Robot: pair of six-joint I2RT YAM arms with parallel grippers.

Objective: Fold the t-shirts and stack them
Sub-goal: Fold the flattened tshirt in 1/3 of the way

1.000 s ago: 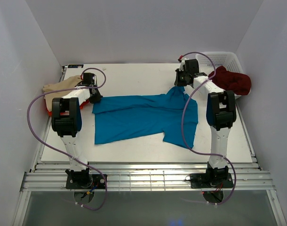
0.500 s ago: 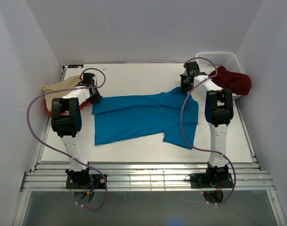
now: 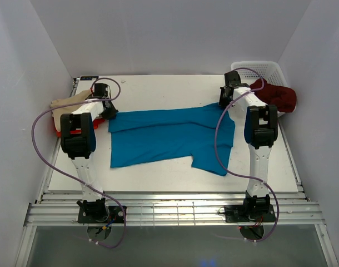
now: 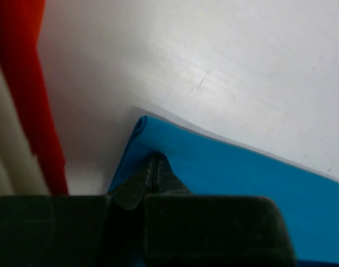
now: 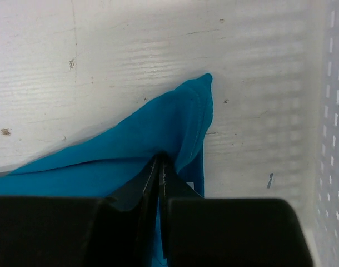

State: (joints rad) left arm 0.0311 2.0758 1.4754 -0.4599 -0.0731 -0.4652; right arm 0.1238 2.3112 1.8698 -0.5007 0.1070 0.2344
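The teal t-shirt (image 3: 169,136) lies spread across the middle of the table, its far edge pulled nearly straight. My left gripper (image 3: 107,111) is shut on its far left corner; in the left wrist view the fingertips (image 4: 154,160) pinch the teal cloth (image 4: 242,178). At the far right corner my right gripper (image 3: 224,103) is shut too, its tips (image 5: 161,162) closed on a teal fold (image 5: 175,119). A beige t-shirt (image 3: 64,104) rests on something bright red at the table's left edge. The dark maroon t-shirt (image 3: 278,95) hangs over the basket.
A white lattice basket (image 3: 258,69) stands at the far right corner, and its wall (image 5: 332,139) is close beside my right gripper. The red thing (image 4: 25,83) lies just left of my left gripper. Enclosure walls run along the left, right and back.
My right gripper has moved right and down with the teal corner, and the left has drawn slightly left. The shirt's far edge is stretched straighter.
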